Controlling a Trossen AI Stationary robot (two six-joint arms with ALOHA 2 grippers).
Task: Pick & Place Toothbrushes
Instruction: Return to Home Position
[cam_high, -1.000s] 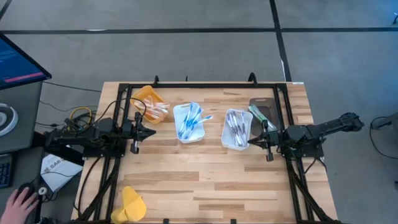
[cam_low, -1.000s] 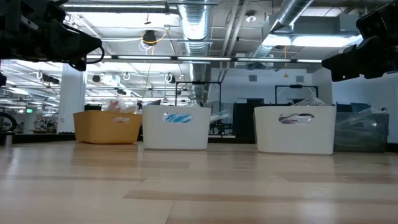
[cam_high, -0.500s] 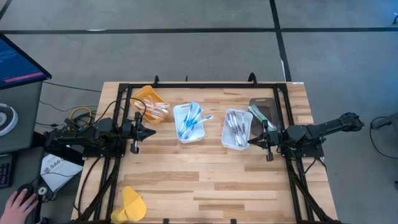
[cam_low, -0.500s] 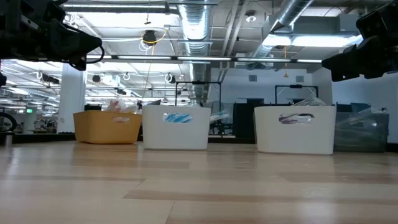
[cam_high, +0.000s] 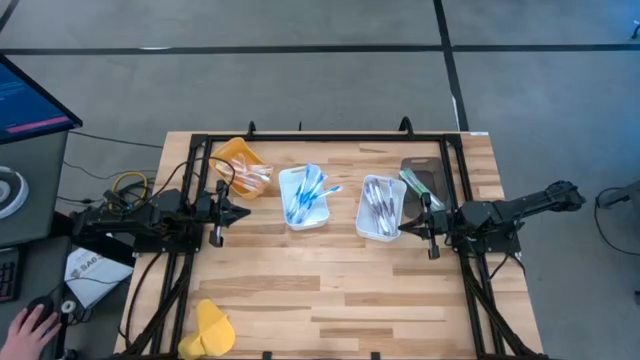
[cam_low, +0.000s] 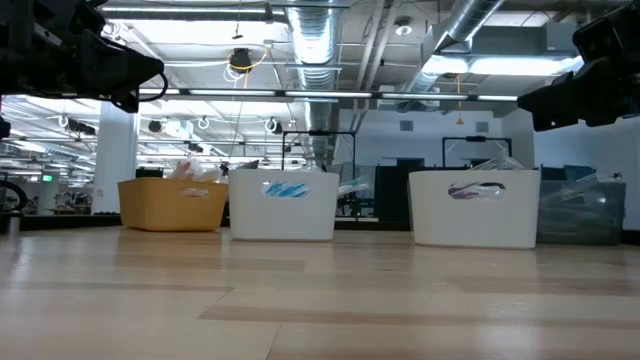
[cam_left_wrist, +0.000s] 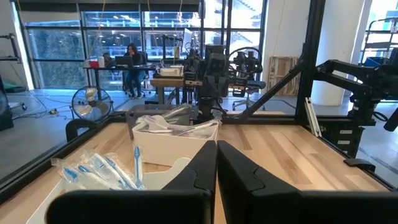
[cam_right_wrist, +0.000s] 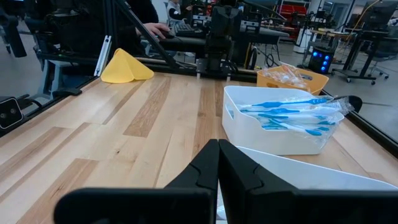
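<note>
Four trays stand in a row across the far half of the table, each with toothbrushes lying in it. A yellow tray (cam_high: 243, 166) holds orange-pink toothbrushes (cam_high: 255, 177). A white tray (cam_high: 305, 198) holds blue toothbrushes (cam_right_wrist: 292, 115). A second white tray (cam_high: 381, 208) holds grey toothbrushes (cam_high: 380, 203). A dark tray (cam_high: 421, 180) holds green toothbrushes (cam_high: 414, 184). My left gripper (cam_high: 243, 212) is shut and level, near the yellow tray at the table's left side. My right gripper (cam_high: 402, 229) is shut beside the second white tray's near right corner. Both hang above the tabletop.
A yellow cone-shaped thing (cam_high: 211, 328) lies at the table's near left corner. A black frame (cam_high: 330, 137) runs along the table's far edge and both sides. The near half of the wooden tabletop (cam_high: 340, 290) is bare. A person's hand (cam_high: 28, 324) rests off the table at the lower left.
</note>
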